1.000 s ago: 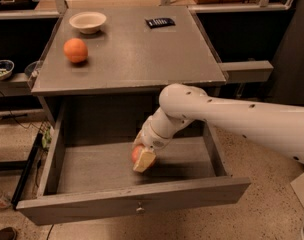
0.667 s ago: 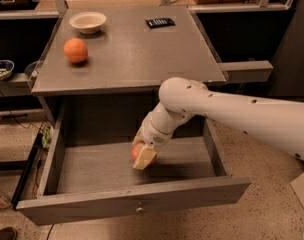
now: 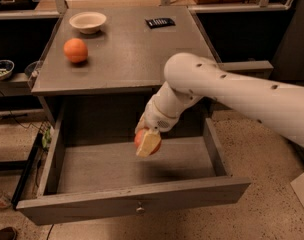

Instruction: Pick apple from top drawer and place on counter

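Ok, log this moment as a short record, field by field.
gripper: over the open drawer, shut on the apple
apple: in the gripper, seemingly clear of the drawer floor, its shadow below it; not yet on the counter
drawer: pulled out
counter: holds an orange, a bowl and a small black object

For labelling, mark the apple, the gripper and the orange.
apple (image 3: 139, 138): camera view, red skin at its left edge.
gripper (image 3: 147, 143): camera view, between fingertips, shut on the apple over the drawer (image 3: 92, 203).
orange (image 3: 75, 50): camera view, its middle, on the counter (image 3: 127, 54).
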You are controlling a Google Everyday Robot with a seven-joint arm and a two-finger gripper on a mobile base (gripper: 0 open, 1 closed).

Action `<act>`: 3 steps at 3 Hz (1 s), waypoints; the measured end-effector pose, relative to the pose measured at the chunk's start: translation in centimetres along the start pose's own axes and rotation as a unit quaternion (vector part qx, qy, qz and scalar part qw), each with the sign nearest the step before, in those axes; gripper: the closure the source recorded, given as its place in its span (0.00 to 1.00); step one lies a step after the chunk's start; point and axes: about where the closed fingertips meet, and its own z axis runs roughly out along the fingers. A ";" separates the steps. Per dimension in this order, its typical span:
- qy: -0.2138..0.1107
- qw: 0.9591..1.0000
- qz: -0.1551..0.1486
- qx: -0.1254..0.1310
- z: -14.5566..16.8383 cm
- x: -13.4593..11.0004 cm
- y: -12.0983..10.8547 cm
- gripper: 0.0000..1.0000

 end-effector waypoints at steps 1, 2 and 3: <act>0.003 0.999 -0.002 0.036 -5.1 -0.5 -1.2 1.00; 0.011 0.998 0.001 0.066 -8.6 -0.4 -2.5 1.00; 0.019 0.996 0.010 0.089 -11.8 0.2 -4.5 1.00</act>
